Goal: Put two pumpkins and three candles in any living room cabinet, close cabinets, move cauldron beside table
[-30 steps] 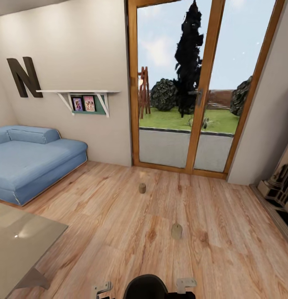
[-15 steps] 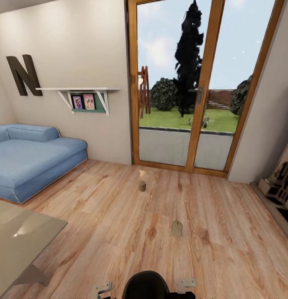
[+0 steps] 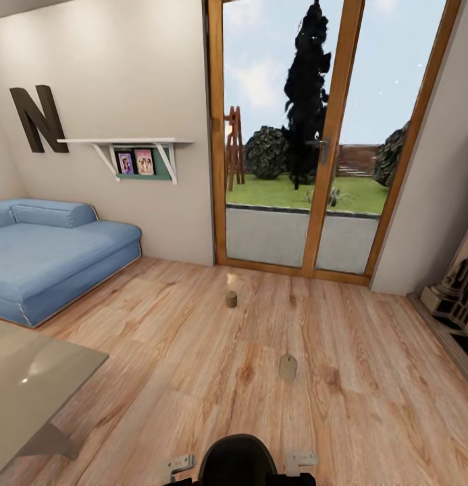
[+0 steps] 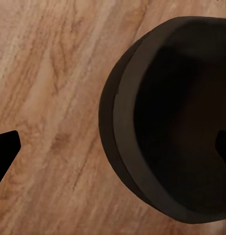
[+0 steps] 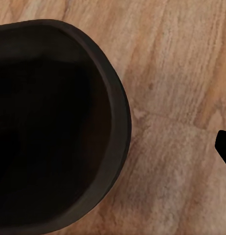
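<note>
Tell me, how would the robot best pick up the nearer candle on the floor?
Probably from above, closing the tool across the candle's round sides. It stands upright on the bare floor, a short stub, with open space all round, so any side should serve.

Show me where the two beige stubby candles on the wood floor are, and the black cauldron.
Nearer beige stubby candle [image 3: 287, 368], head view, middle of its side.
Farther beige stubby candle [image 3: 231, 299], head view, middle of its side, by the glass door.
Round black cauldron [image 3: 236, 461], head view, its dark inside near the rim.
</note>
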